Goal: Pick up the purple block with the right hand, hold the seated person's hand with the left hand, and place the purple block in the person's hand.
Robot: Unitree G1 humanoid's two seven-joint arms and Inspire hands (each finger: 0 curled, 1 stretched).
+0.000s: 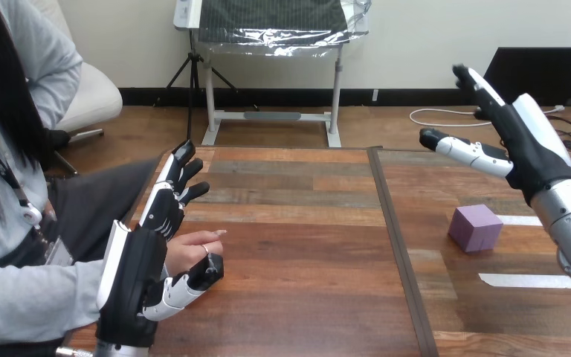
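The purple block (pixel 476 227) sits on the right half of the wooden table (pixel 305 297). My right hand (pixel 528 152) hangs in the air above and behind it, open, fingers spread and straight, clear of the block. At the left, my left hand (pixel 145 271) shows its back, with its fingers stretched along the table's left edge. The person's hand (pixel 192 249) lies on the table, reaching out from behind my left palm, between my thumb and my fingers. My thumb lies along its near side; the fingers are not curled round it. Whether the two touch I cannot tell.
A dark seam (pixel 395 245) splits the table into left and right halves. Two white tape strips (pixel 528 280) (pixel 522 220) lie on the right half near the block. The person sits close against the table's left edge.
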